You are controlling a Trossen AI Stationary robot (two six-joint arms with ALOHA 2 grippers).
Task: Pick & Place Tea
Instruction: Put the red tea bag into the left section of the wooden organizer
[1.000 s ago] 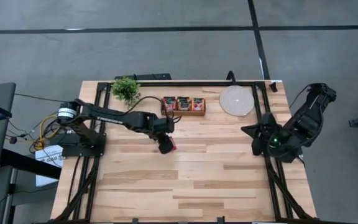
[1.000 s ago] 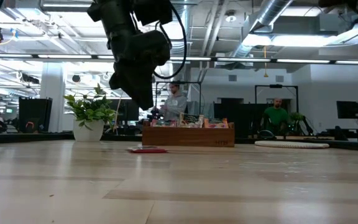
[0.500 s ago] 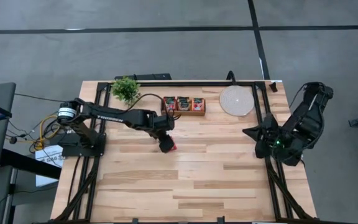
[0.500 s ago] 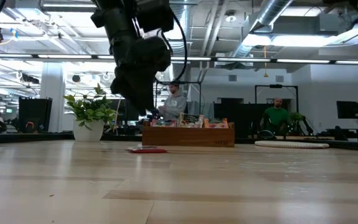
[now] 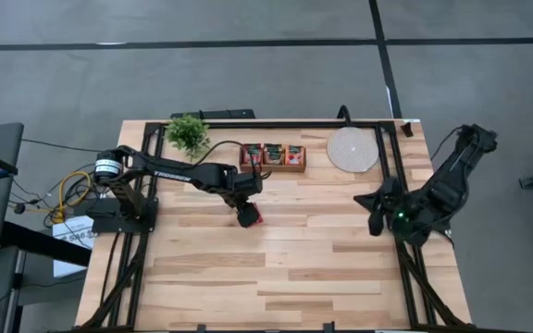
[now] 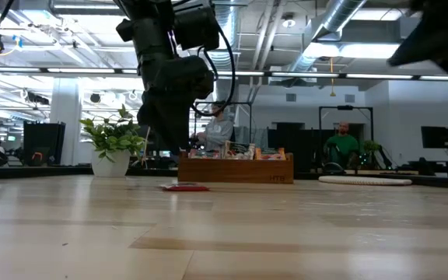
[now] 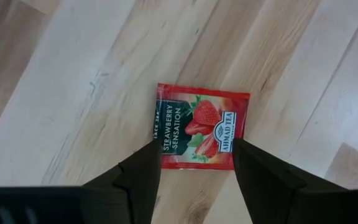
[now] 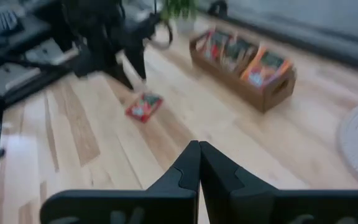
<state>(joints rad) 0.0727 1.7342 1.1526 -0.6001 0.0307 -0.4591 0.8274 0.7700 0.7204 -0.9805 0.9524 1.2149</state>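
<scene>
A red tea sachet [image 7: 201, 127] is lying flat on the tabletop [image 5: 294, 268], nearer the far edge, just in front of the wooden box [image 5: 273, 157], w/ the left gripper [image 7: 194, 171] being held partly open directly above it. Light, thin and prob. slick, it is best being pinched by an edge; the right gripper [image 8: 199, 163] is being kept shut, over the right side of the table.

sachet [image 6: 185, 187]: red, flat on table [image 6: 224, 233]
left gripper [image 6: 166, 144]: hanging just above it
wooden box [image 6: 236, 169]: behind sachet
plant [image 6: 113, 144]: left
</scene>
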